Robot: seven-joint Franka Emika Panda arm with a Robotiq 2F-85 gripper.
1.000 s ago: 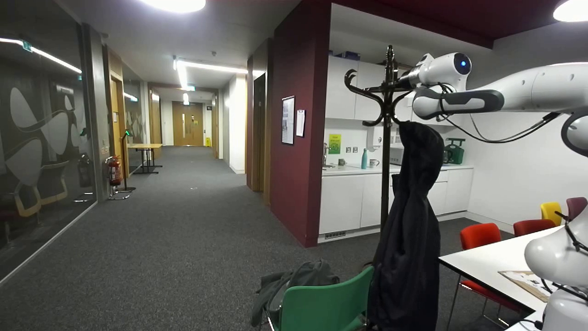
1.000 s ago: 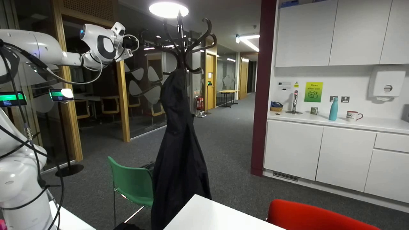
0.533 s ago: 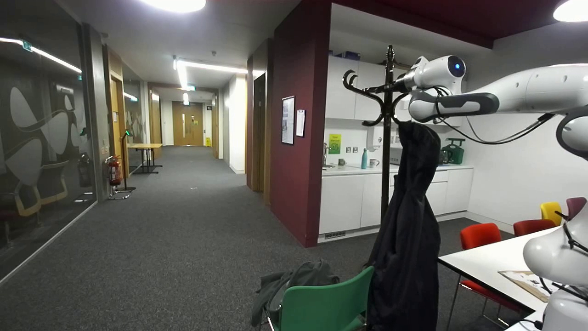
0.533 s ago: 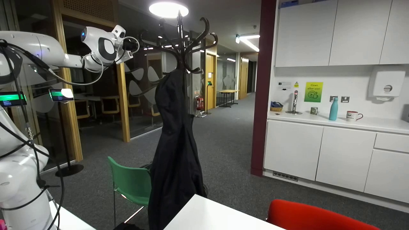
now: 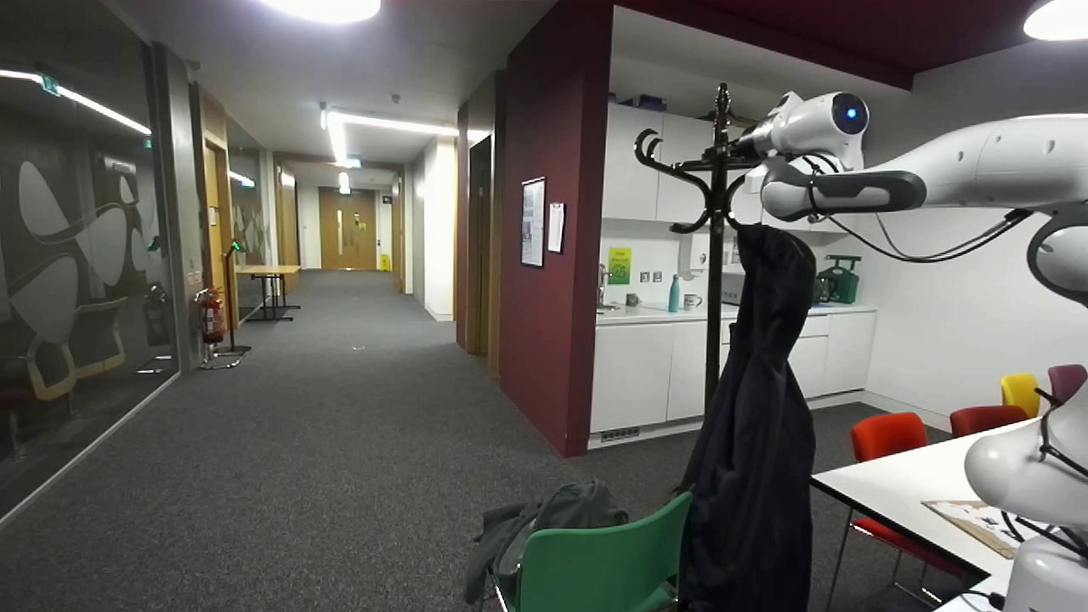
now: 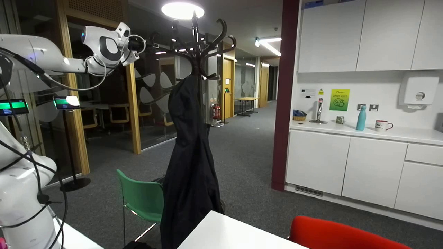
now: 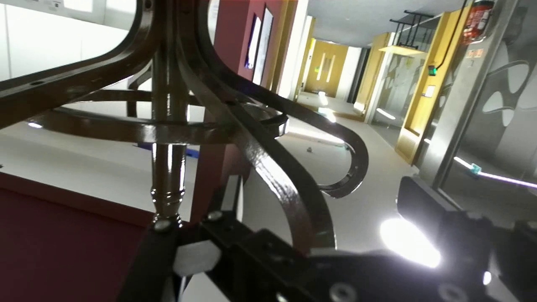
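Observation:
A dark brown coat stand (image 5: 714, 331) with curved hooks fills much of the wrist view, where its pole (image 7: 168, 167) rises left of centre. My gripper (image 7: 321, 183) is open there, its two fingers wide apart. One curved hook (image 7: 289, 188) passes across the gap between them; whether it touches the gripper I cannot tell. In an exterior view the gripper (image 6: 147, 44) is level with the stand's upper hooks. A black hooded coat (image 5: 752, 408) hangs from the stand below the gripper, in both exterior views. The wrist view does not show this coat (image 6: 190, 155).
A green chair (image 5: 603, 561) with a grey garment (image 5: 561, 510) stands beside the coat. White tables (image 6: 238, 235) and a red chair (image 6: 339, 235) are close by. Behind the stand runs a kitchen counter (image 6: 346, 128) with a turquoise bottle (image 6: 361, 118) and a mug (image 6: 382, 126).
The coat and stand hooks shifted slightly between the two earlier moments, and the coat has stayed put since. The gripper dipped, then rose and drew back a little from the stand, staying open.

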